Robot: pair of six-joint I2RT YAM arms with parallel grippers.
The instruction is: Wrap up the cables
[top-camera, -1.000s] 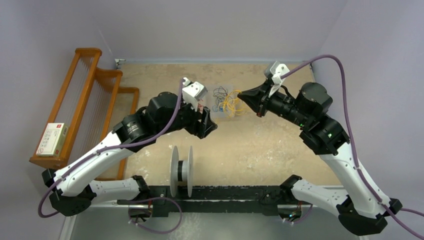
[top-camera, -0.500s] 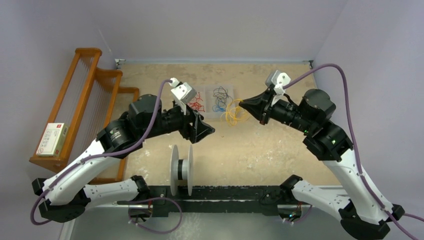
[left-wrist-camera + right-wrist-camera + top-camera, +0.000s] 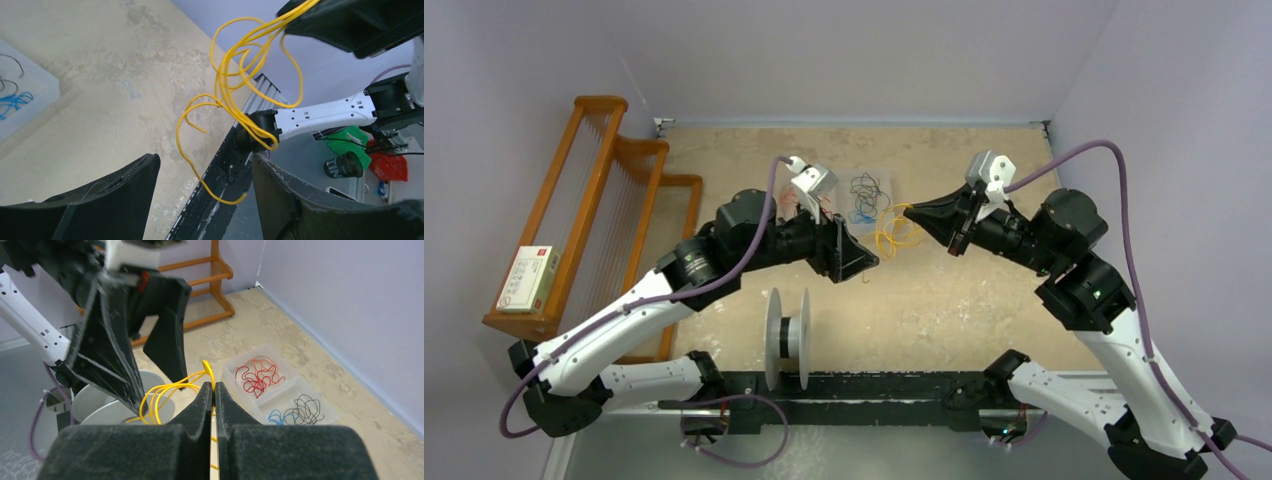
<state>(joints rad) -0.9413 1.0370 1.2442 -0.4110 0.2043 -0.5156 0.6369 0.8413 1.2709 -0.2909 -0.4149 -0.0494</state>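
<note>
The right tool [image 3: 213,390] is pinched closed on the cables [image 3: 223,95], which dangle beyond the spool [image 3: 787,340]; the left tool [image 3: 204,159], wide apart and empty, faces them. Feather-light, springy, likely slippery: best gripped near the loose ends.

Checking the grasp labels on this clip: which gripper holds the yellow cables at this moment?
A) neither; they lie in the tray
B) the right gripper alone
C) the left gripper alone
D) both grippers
B: the right gripper is pinched shut on the yellow cables, which hang clear of the table, while the left gripper stands open with neither finger touching the strands.
</note>
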